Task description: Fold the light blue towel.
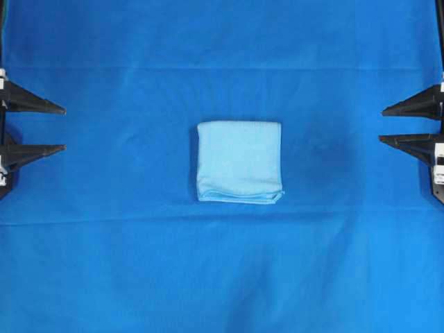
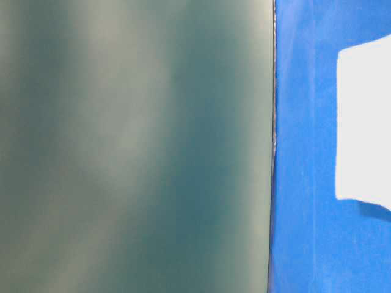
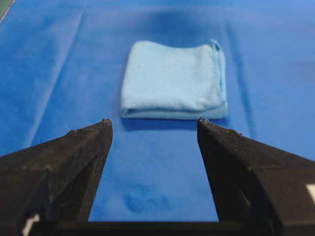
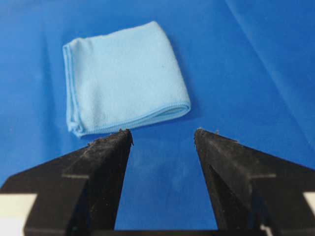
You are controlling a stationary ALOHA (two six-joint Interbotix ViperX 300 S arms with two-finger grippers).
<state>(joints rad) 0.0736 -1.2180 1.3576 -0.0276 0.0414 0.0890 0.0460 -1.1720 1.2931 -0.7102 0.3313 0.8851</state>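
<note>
- Waiting at the left edge, the left gripper (image 1: 64, 128) has its jaws spread and holds nothing.
- Lying mid-table, the light blue towel (image 1: 239, 161) looks folded small; it should be soft, light and floppy, best pinched at the layered hem.
- Opposite, the right gripper (image 1: 381, 125) is likewise spread and holds nothing.
- The blue table cloth (image 1: 104, 263) is creased; the table-level view is too blurred to read.

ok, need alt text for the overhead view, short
A light blue towel, already folded into a compact square with its layered edges along the bottom, lies at the middle of a royal-blue table cloth. The left gripper and right gripper sit at the side edges, fingers open, both well clear of the towel.
</note>
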